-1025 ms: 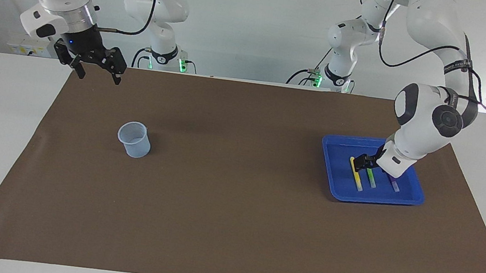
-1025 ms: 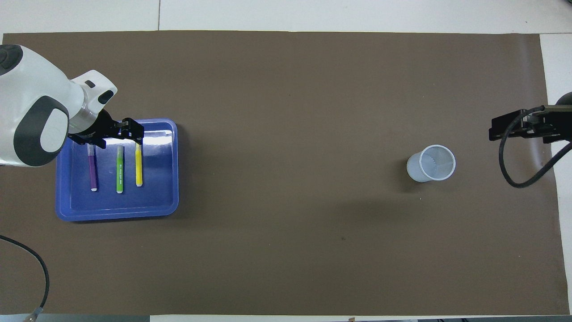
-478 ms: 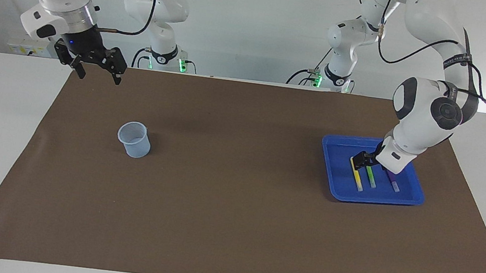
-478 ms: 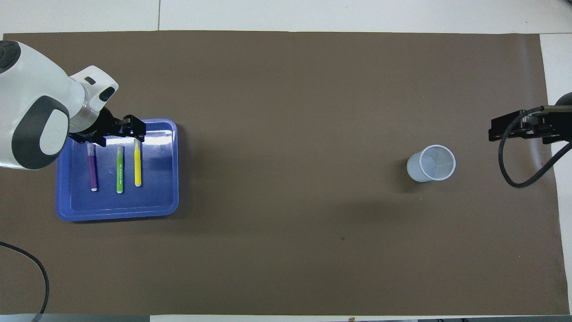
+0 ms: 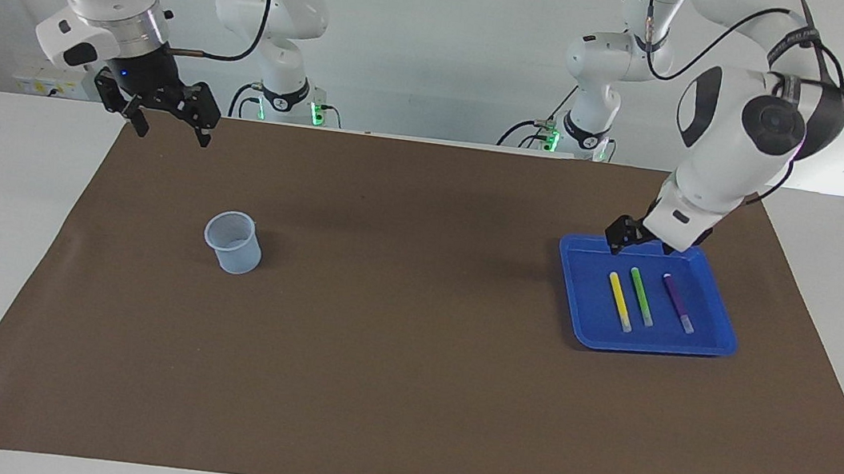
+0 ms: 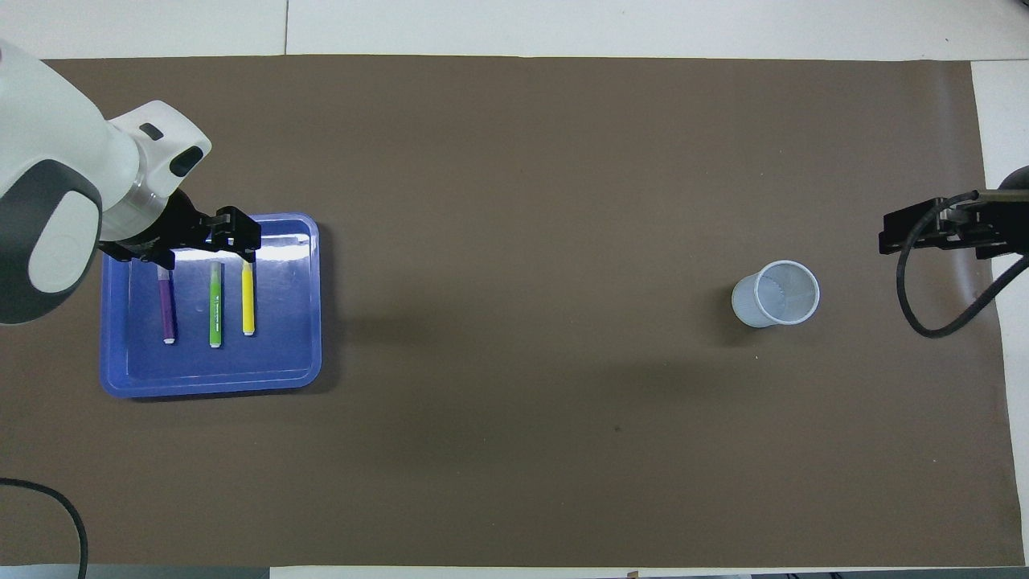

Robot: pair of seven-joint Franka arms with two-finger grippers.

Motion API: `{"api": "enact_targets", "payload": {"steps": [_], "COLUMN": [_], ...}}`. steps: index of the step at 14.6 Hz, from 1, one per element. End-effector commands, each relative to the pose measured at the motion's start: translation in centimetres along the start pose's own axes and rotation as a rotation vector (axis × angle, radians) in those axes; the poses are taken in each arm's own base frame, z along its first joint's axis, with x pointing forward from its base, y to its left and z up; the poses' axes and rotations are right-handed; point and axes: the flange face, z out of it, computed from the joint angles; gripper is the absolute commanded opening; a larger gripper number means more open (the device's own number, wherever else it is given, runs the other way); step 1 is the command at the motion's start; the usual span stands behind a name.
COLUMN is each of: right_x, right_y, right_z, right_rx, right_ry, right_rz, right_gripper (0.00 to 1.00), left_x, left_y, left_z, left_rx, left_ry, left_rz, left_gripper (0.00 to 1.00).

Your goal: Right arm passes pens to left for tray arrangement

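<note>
Now, table: brown mat spread over the white tabletop, with everything set out on it.
Tray: blue tray sits flat at the left arm's end of the table, well apart from the cup.
Yellow pen: yellow pen lies flat in the tray, the pen of the row closest to the cup's end.
Green pen: green pen lies just beside the yellow one, roughly parallel to it, the middle of the three.
Purple pen: purple pen lies flat on the green pen's outward side, a wider gap between those two.
Pen tips: all three pale tips point away from the robots.
Left gripper: left gripper is up in the air over the tray's side farther from the robots, fingers spread apart, nothing between them, clear of all three pens.
Right gripper: right gripper hangs in the air over the mat toward the right arm's end, fingers wide apart and empty; this arm waits.
Cup: translucent bluish cup stands upright on the mat toward the right arm's end, a little nearer the robots than the right gripper's spot over the mat; nothing shows inside it in the overhead view.
</note>
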Motion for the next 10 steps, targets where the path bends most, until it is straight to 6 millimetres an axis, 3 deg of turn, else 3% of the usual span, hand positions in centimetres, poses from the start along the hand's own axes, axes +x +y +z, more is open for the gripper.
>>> {"api": "enact_targets", "payload": {"steps": [1,4,5,7,10], "right_x": [-0.2,-0.2,-0.2,-0.2,-0.2], "right_y": [0.0,0.0,0.0,0.0,0.0], "right_z": [0.1,0.0,0.1,0.1,0.1], "right_rx": [0.003,0.003,0.003,0.003,0.003], "right_ry": [-0.014,-0.013,-0.014,-0.014,-0.014], "right_rz": [0.011,0.011,0.011,0.011,0.011], "right_gripper": [1.00,1.00,1.00,1.00,1.00], "left_x": [-4.0,-6.8,-6.9,-5.8,-4.8], "left_y": [-0.6,-0.5,-0.3,-2.5,-2.7], "left_z": [-4.0,-5.4,-4.2,-3.6,-6.2], "left_rx": [0.004,0.017,0.012,-0.084,-0.103], "left_ry": [0.021,-0.014,-0.037,-0.030,0.026], "left_rz": [-0.008,0.000,-0.005,-0.050,-0.017], "left_gripper": [1.00,1.00,1.00,1.00,1.00]}}
